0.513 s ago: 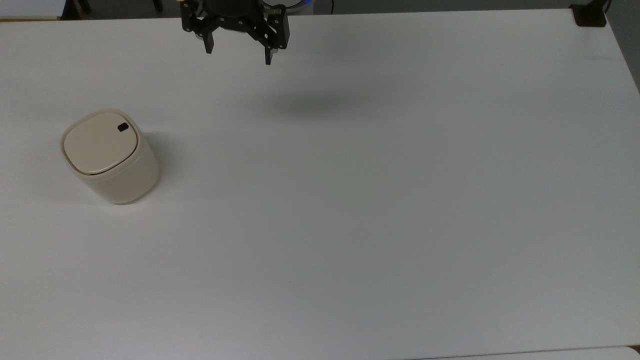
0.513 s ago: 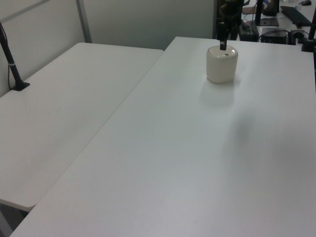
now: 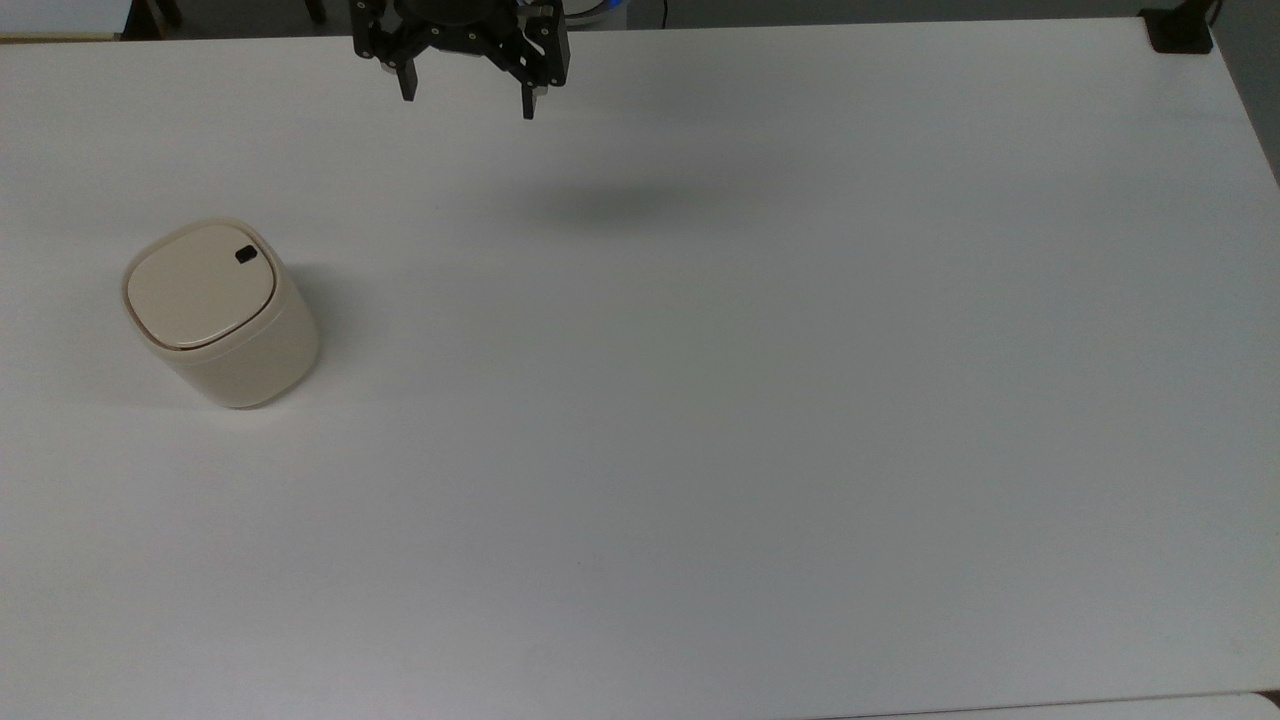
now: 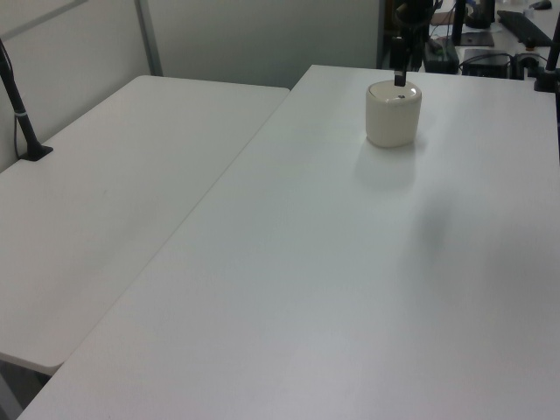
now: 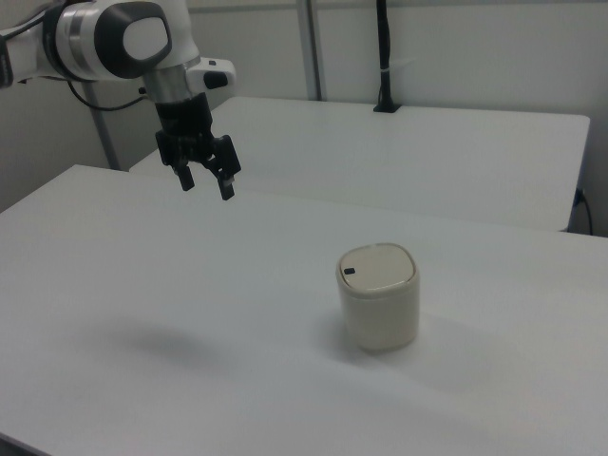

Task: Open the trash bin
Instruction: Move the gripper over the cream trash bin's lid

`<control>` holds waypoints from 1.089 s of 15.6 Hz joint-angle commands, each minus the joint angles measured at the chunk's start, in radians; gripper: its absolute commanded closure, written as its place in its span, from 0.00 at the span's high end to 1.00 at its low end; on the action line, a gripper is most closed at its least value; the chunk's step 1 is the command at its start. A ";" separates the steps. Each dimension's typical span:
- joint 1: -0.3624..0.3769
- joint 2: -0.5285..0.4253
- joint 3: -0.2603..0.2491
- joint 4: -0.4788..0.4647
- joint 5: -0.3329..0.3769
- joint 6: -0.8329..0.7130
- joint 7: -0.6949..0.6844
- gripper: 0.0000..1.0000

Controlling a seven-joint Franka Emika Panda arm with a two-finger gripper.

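The trash bin (image 3: 222,315) is a small cream-beige tub standing on the white table (image 3: 700,400) at the top view's left, its flat lid shut and a small black button (image 3: 244,256) near the lid's rim. It also stands in the left view (image 4: 393,113) and the right view (image 5: 379,296). My gripper (image 3: 466,105) hangs high over the table's far edge, open, with nothing between its black fingers. In the right view my gripper (image 5: 207,185) floats well to the left of the bin and above it.
A second white table (image 4: 114,184) adjoins at the left view's left. A black clamp mount (image 3: 1178,30) sits at the table's far right corner in the top view. A black post (image 5: 384,57) rises behind in the right view.
My gripper has shifted slightly toward the top view's upper left. The bin has not moved.
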 commanded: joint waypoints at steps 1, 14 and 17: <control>0.004 -0.028 -0.008 -0.022 -0.003 -0.021 -0.027 1.00; -0.044 0.009 -0.072 0.018 0.009 0.057 -0.007 0.00; -0.045 0.027 -0.150 0.023 0.032 0.141 0.004 0.00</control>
